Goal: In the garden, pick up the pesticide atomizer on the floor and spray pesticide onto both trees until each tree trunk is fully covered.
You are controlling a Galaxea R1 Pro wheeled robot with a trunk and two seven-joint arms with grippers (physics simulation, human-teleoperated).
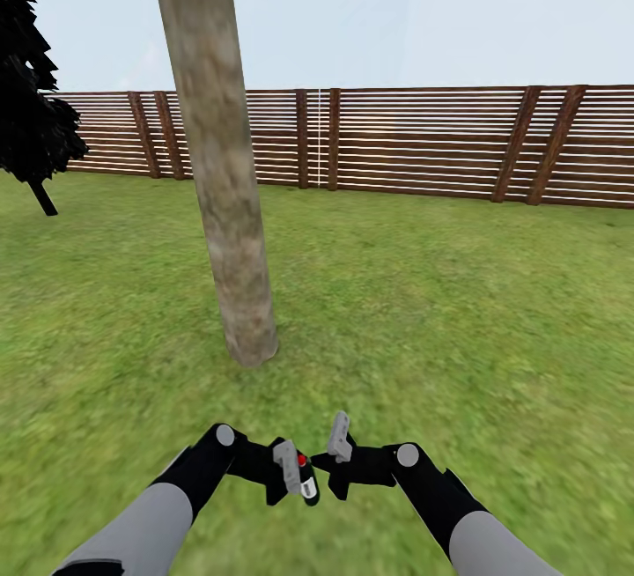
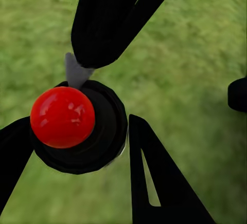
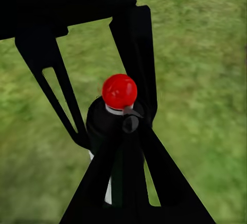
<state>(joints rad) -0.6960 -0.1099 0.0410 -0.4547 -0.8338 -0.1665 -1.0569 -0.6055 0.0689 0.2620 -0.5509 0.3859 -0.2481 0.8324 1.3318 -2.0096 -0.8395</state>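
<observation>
Spraying step: left gripper (image 1: 295, 472) pinches the atomizer (image 1: 305, 476); right gripper (image 1: 338, 457), jaws closed, beside it. Next, aim the nozzle at the near trunk (image 1: 231, 232).

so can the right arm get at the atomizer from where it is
Probably yes: the pesticide atomizer sits in the left gripper, and the right gripper hangs just beside it with only open grass around.

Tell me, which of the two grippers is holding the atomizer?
The left gripper: the pesticide atomizer, with its red top, sits between its fingers. The right gripper is beside it, and its black fingers are closed.
</observation>
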